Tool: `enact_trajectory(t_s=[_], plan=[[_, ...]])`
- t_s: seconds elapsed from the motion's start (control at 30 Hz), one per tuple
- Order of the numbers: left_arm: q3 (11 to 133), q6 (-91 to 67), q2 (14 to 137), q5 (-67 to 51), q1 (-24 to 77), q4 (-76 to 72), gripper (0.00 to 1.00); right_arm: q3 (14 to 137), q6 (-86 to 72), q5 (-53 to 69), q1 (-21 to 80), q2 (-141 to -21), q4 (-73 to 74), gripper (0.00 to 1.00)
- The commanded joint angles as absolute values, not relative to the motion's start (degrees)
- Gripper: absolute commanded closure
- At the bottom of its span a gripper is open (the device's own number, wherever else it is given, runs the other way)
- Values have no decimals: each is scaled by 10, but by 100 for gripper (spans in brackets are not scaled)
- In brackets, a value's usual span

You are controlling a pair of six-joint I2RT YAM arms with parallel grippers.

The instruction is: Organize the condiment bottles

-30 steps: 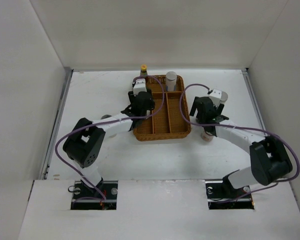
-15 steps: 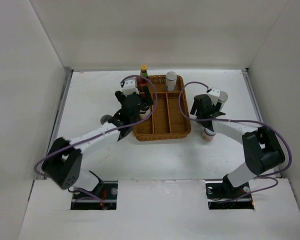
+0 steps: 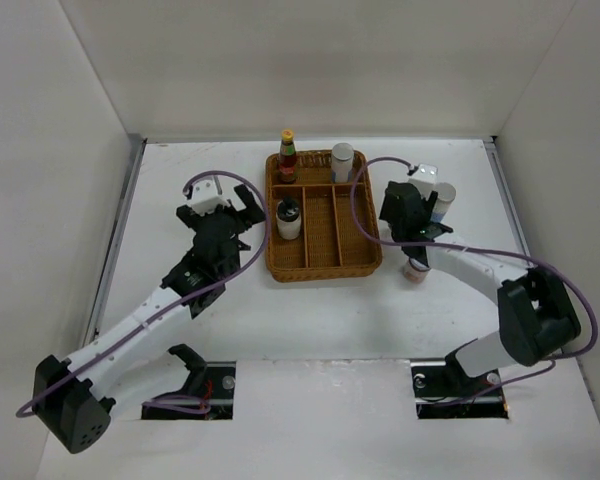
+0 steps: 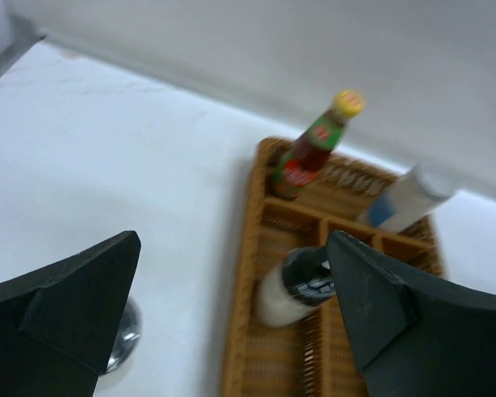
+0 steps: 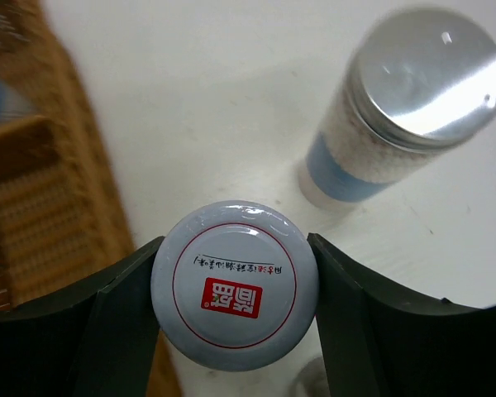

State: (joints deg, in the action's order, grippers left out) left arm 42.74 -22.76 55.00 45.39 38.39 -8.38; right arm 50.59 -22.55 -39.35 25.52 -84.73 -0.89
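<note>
The wicker tray [image 3: 357,262] holds a red sauce bottle with a yellow cap [image 3: 287,155] [image 4: 314,149] and a white shaker [image 3: 342,162] [image 4: 405,198] in its back compartments. A white jar with a black lid [image 3: 288,218] [image 4: 302,285] stands in its left compartment. My left gripper [image 3: 220,205] [image 4: 234,273] is open and empty over the table, just left of the tray. My right gripper [image 3: 412,215] [image 5: 234,285] is shut on a jar with a white lid and red logo [image 5: 234,248], right of the tray. A silver-capped shaker [image 3: 444,200] [image 5: 397,116] stands beside it.
Another small jar [image 3: 415,270] stands on the table under the right forearm. A round silver lid or jar [image 4: 124,339] shows beside my left finger. White walls close in the table on three sides.
My left gripper opened, left the black-lidded jar standing in the tray and drew back to the left. My right gripper closed on the white-lidded jar.
</note>
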Motion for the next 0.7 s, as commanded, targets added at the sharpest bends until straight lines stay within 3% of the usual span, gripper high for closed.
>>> enact_trajectory(t_s=[0.0,0.33,0.67], plan=[[403,-266,516,493,364,47,0,576,-179,-395,313,-802,-127,54],[360,-314,469,451,279,130,0,675,-181,-236,396,-911,-158,53],[348,-312,489,448,293,130,0,796,-165,-220,390,-1069,-165,52]])
